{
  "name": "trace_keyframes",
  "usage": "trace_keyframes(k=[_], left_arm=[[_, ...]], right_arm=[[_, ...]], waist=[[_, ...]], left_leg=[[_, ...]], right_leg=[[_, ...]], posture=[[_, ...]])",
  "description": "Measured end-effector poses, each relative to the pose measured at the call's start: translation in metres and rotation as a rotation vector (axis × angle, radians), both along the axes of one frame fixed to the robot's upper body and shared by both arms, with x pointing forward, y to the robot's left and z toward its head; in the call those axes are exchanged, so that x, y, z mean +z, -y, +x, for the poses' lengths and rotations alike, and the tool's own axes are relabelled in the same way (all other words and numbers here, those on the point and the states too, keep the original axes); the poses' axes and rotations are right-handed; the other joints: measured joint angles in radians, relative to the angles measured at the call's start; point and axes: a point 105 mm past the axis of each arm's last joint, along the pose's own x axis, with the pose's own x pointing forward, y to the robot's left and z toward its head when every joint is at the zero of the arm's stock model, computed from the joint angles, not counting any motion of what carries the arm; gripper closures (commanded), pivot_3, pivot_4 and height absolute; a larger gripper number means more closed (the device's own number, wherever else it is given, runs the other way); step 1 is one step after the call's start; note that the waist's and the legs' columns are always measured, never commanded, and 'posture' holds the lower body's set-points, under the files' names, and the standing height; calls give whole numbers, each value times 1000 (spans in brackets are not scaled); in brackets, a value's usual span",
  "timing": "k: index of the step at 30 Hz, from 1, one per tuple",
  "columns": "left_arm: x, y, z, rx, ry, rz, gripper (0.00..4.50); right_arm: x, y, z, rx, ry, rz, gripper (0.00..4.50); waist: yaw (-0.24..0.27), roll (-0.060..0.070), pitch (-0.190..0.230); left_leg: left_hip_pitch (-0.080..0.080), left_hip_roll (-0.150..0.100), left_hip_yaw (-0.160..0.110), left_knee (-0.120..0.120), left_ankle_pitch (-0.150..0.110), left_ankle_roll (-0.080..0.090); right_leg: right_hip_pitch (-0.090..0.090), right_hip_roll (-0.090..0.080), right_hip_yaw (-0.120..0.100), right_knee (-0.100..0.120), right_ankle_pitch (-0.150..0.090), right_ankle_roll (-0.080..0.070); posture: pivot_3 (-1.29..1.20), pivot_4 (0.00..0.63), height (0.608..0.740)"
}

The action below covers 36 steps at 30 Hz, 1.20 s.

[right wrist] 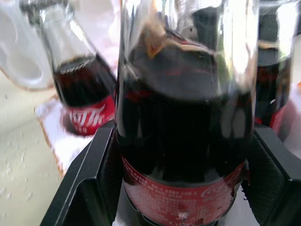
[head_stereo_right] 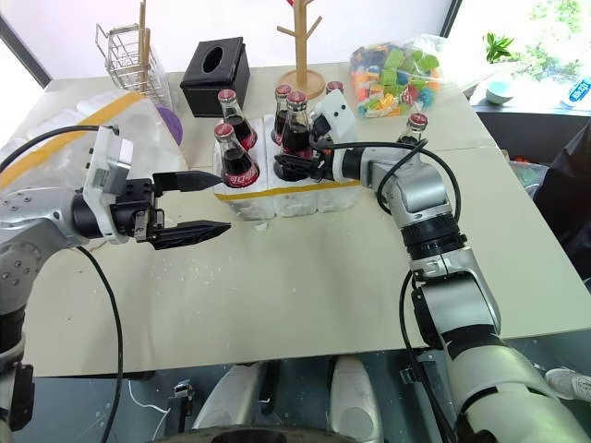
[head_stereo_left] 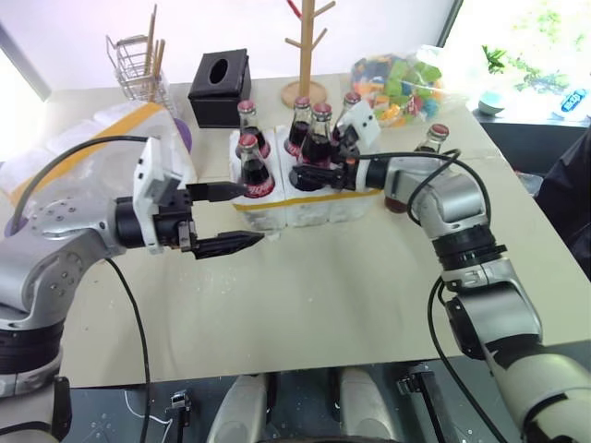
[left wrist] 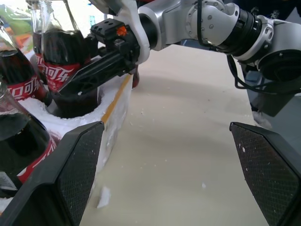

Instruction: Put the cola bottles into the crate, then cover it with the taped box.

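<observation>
Styrofoam: my low white six-well crate (head_stereo_left: 305, 208) sits mid-counter, light and crumbly. My right tool (head_stereo_left: 319, 166) straddles a heavy, slick glass cola bottle (head_stereo_left: 319, 138) not yet seated there, grip uncertain; left tool (head_stereo_left: 231, 218) gapes empty.

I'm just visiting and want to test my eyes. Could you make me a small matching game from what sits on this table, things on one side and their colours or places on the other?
Things:
1. tissue box
2. wooden stand
3. crate
4. lone cola bottle

Descriptions:
A. white, with a yellow tape band
B. standing on the table beside the crate
C. black
D. bare light-brown pegs, at the back of the table

Pairs: 1-C, 2-D, 3-A, 4-B
</observation>
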Motion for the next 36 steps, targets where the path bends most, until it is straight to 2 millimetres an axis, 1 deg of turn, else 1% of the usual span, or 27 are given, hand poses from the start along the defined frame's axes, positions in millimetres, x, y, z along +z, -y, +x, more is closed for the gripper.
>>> trace_keyframes(k=[1,4,6,7,9,10,12,14,15,17,19,20,24,27,33,36], left_arm=[[0,0,0,1,1,1,0],[0,1,0,0,3,0,0],[2,3,1,-9,8,-5,0],[3,4,2,-15,12,-13,0],[4,9,4,-31,15,-19,0],[3,12,5,-42,18,-24,0],[2,14,8,-43,11,-29,0],[1,16,11,-50,5,-36,0],[2,19,11,-62,10,-39,0],[2,20,13,-75,14,-45,0],[1,23,15,-84,16,-46,0],[1,25,15,-93,15,-47,0],[0,25,19,-97,17,-47,0],[3,27,20,-109,31,-44,0],[1,30,21,-122,24,-38,0],[0,29,21,-117,26,-33,0]], right_arm=[[0,-1,0,1,0,1,75],[-3,0,0,-9,1,9,75],[-3,6,-3,-25,6,26,75],[0,10,-6,-31,12,39,75],[13,23,-15,-50,35,76,75],[24,36,-24,-68,58,99,75],[40,59,-40,-112,98,118,75],[45,82,-58,-175,112,126,75],[41,90,-66,-208,107,121,75],[21,108,-82,-300,46,110,75],[4,124,-90,-393,-18,112,75],[-1,131,-91,-438,-35,113,75],[-2,155,-86,-597,-17,136,75],[-9,164,-79,-650,-27,147,75],[-29,155,-58,-624,-58,133,75],[-31,158,-43,-632,-51,142,75]], waist=[[0,0,0],[0,0,0],[5,0,0],[6,0,0],[7,0,0],[10,0,0],[10,0,0],[7,-1,-1],[7,-1,-1],[5,-1,-1],[2,-1,-1],[1,-1,-1],[3,-1,-1],[5,-1,-1],[2,-1,0],[1,-1,0]], left_leg=[[0,0,0,0,0,0],[0,1,0,1,0,0],[0,1,0,1,0,0],[0,1,0,2,0,0],[0,1,0,2,0,0],[0,0,0,2,0,0],[0,0,0,2,0,0],[0,1,0,2,0,1],[1,1,0,2,0,1],[2,2,1,2,-1,1],[3,2,2,2,-1,1],[4,2,4,3,-1,2],[10,3,4,3,-1,2],[10,3,4,3,-1,2],[10,3,5,3,-1,3],[10,3,5,3,-1,3]], right_leg=[[0,0,0,0,0,0],[1,1,0,0,0,-1],[1,1,0,0,0,-1],[1,1,0,0,0,-1],[1,1,0,0,1,-1],[1,0,0,0,1,0],[2,0,0,-1,1,0],[3,0,0,-1,0,0],[3,1,0,-1,0,0],[4,1,0,-1,0,0],[5,1,2,-1,0,-1],[5,1,3,-1,0,-2],[11,2,4,-3,-2,-4],[12,1,4,-4,-2,-4],[12,2,4,-5,0,-1],[12,2,4,-5,0,-1]], posture=[[0,150,740],[0,150,740],[0,150,740],[0,150,740],[0,150,740],[0,150,740],[0,150,740],[0,150,740],[0,150,740],[0,150,740],[0,150,740],[0,150,740],[0,150,740],[0,150,740],[0,150,740],[0,150,740]])
